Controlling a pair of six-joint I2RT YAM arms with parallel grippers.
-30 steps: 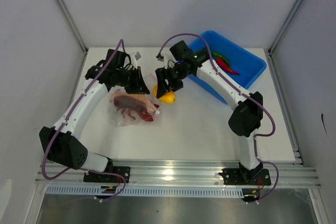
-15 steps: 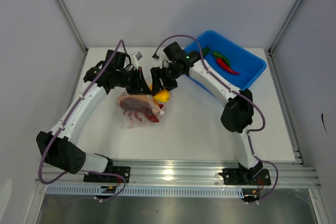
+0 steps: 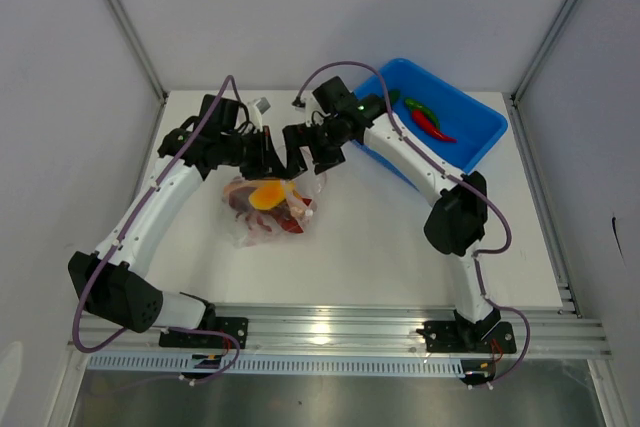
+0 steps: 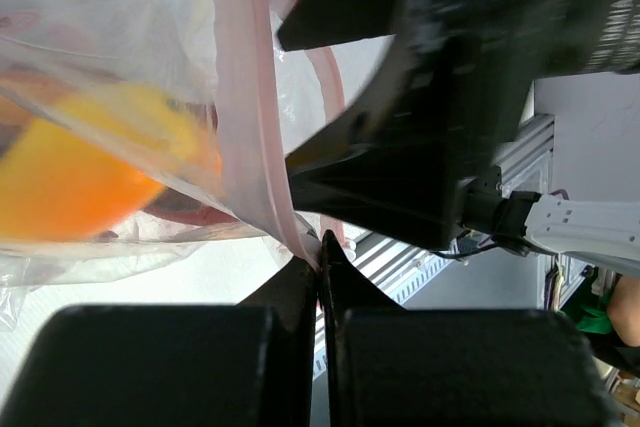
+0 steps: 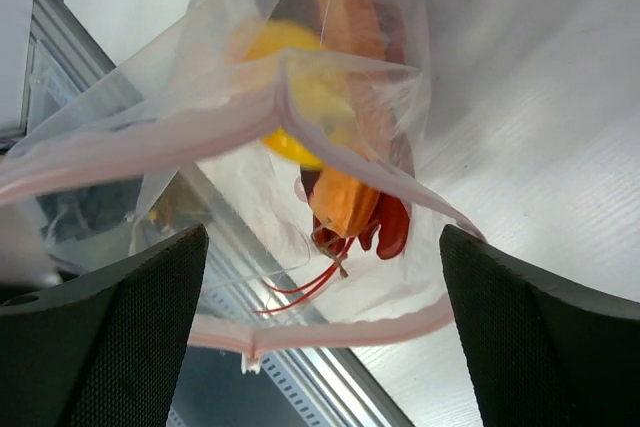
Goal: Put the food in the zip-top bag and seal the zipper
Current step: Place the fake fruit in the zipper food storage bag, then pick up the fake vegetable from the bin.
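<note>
Tabletop [image 3: 380, 237] holds zip-top bag [image 3: 262, 213], zipper [image 4: 250, 147] pinched by left fingers [image 4: 292, 305].

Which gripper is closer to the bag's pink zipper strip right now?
Left. The left gripper is shut on the pink zipper strip itself, pinching it at the edge of the zip-top bag. The right gripper hangs open facing the bag's mouth, gripping nothing.

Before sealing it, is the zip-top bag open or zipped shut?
Open. In the right wrist view the pink zipper strips gape apart, with the yellow-orange fruit inside; the left hand pinches one strip.
</note>
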